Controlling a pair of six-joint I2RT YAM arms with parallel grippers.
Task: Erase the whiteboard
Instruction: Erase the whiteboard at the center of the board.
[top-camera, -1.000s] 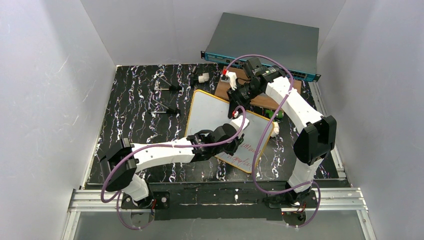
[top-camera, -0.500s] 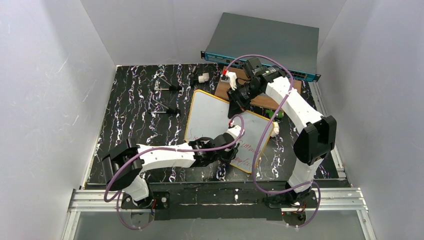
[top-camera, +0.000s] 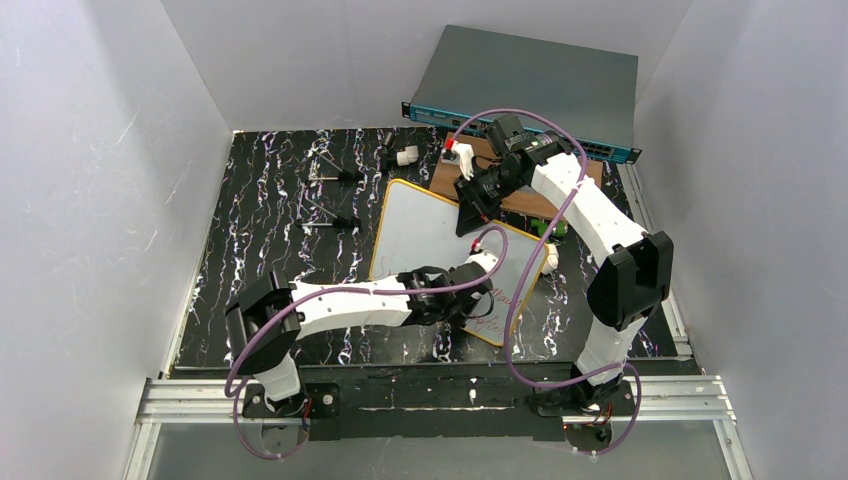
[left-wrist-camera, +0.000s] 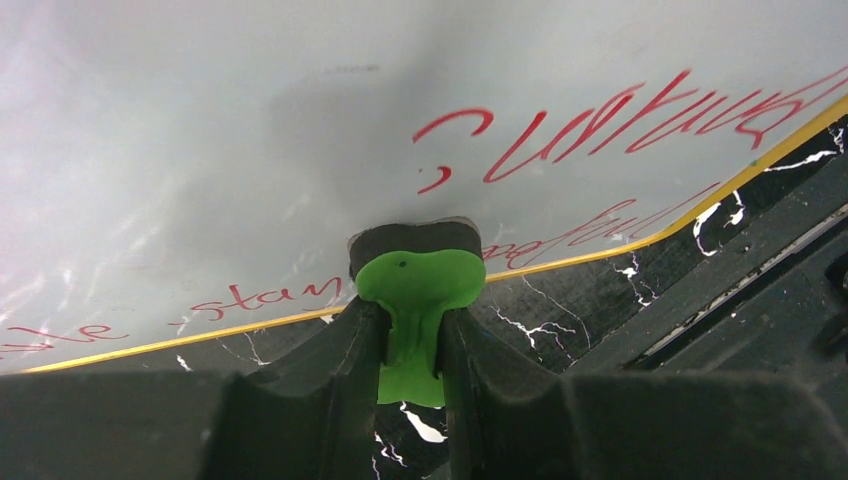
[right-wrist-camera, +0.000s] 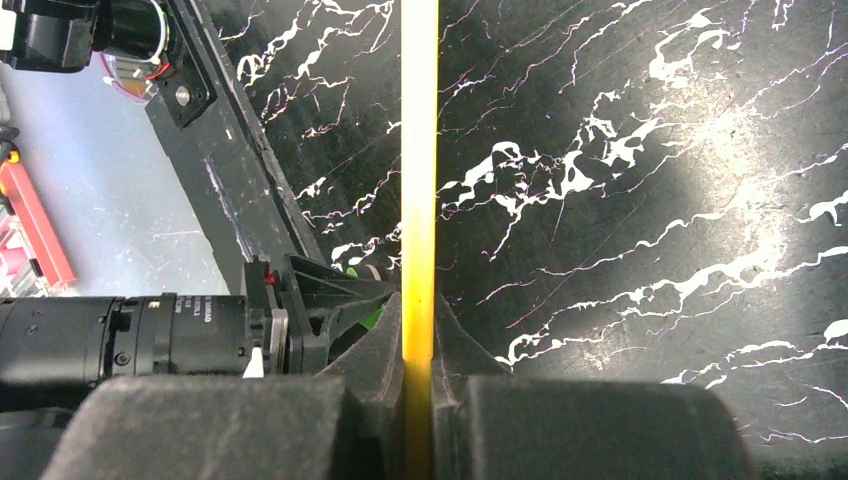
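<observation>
The whiteboard (top-camera: 420, 235) is held tilted over the black marbled table, white with a thin yellow frame. Red handwriting (top-camera: 505, 287) remains near its near right edge and shows large in the left wrist view (left-wrist-camera: 600, 125). My left gripper (top-camera: 478, 300) is shut on a green eraser (left-wrist-camera: 418, 280) whose dark felt pad rests on the whiteboard (left-wrist-camera: 300, 120) close to the near frame. My right gripper (top-camera: 470, 215) is shut on the board's far edge; its fingers pinch the yellow frame (right-wrist-camera: 419, 150) in the right wrist view, gripper (right-wrist-camera: 418, 330).
A brown wooden board (top-camera: 520, 203) lies behind the whiteboard with a white and red piece (top-camera: 462, 155) on it. A grey network switch (top-camera: 530, 85) is at the back. Two metal tools (top-camera: 335, 175) (top-camera: 330, 222) lie left. A green object (top-camera: 550, 228) sits right.
My left gripper with the eraser has slid toward the near edge of the whiteboard, then a little right. The right gripper has stayed clamped on the far edge.
</observation>
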